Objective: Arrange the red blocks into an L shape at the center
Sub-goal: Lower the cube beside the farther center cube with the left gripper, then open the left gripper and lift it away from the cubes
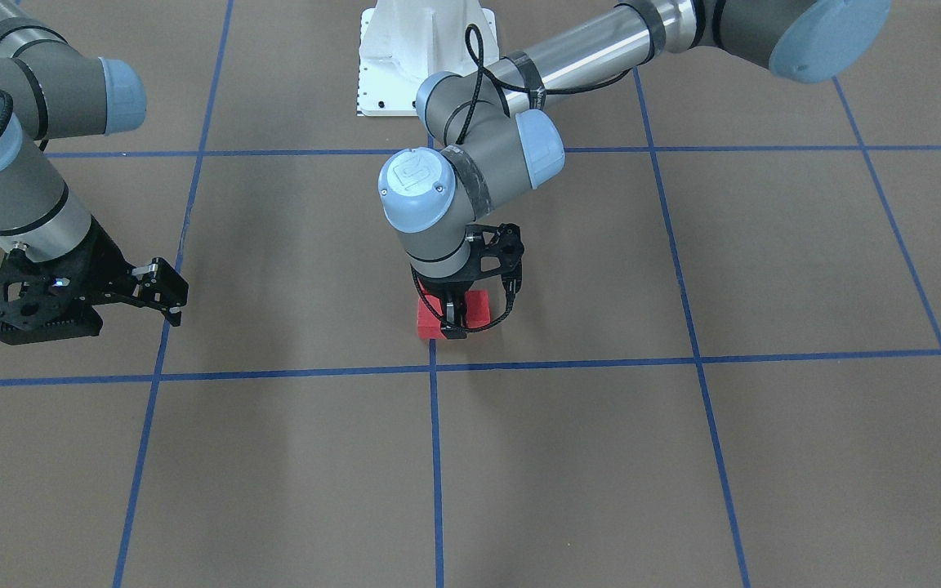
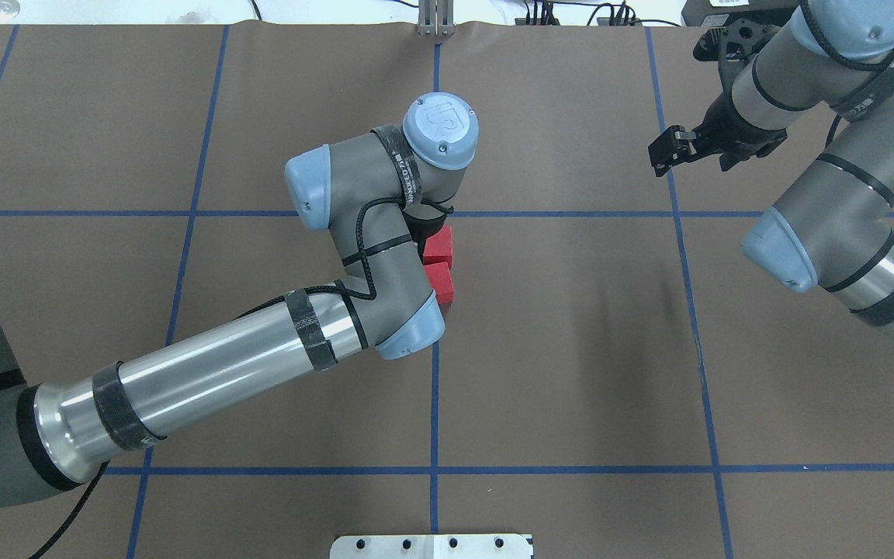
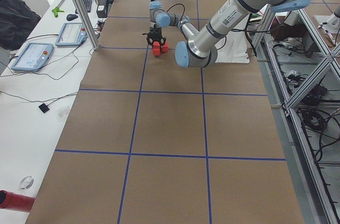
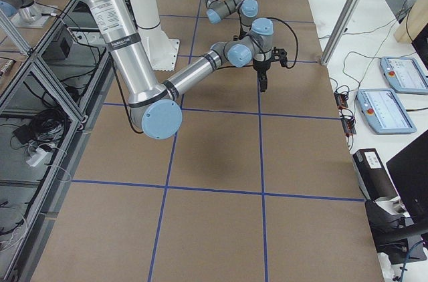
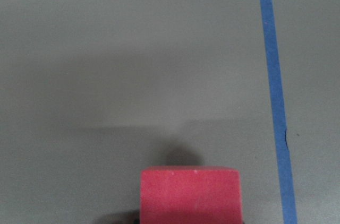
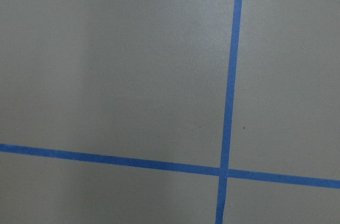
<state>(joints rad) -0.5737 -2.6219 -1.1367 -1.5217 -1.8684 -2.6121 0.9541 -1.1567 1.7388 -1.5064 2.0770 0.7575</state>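
Observation:
The red blocks sit bunched together on the brown floor, just on the robot's side of the center crossing (image 1: 433, 367). Two of them (image 2: 439, 247) (image 2: 441, 281) show touching in the overhead view. The front view shows red on both sides of my left gripper (image 1: 430, 322) (image 1: 480, 309). My left gripper (image 1: 454, 320) points straight down into the cluster and is opening around one red block (image 5: 188, 195) at floor level. Its wrist hides part of the cluster from above. My right gripper (image 2: 668, 149) (image 1: 170, 294) is open and empty, far off to the robot's right.
The white robot base plate (image 1: 425, 57) (image 2: 431, 546) lies behind the blocks. Blue tape lines (image 6: 228, 86) grid the brown floor. The left forearm (image 2: 222, 373) slants across the near left squares. Desks with tablets (image 3: 32, 57) flank the table's far side.

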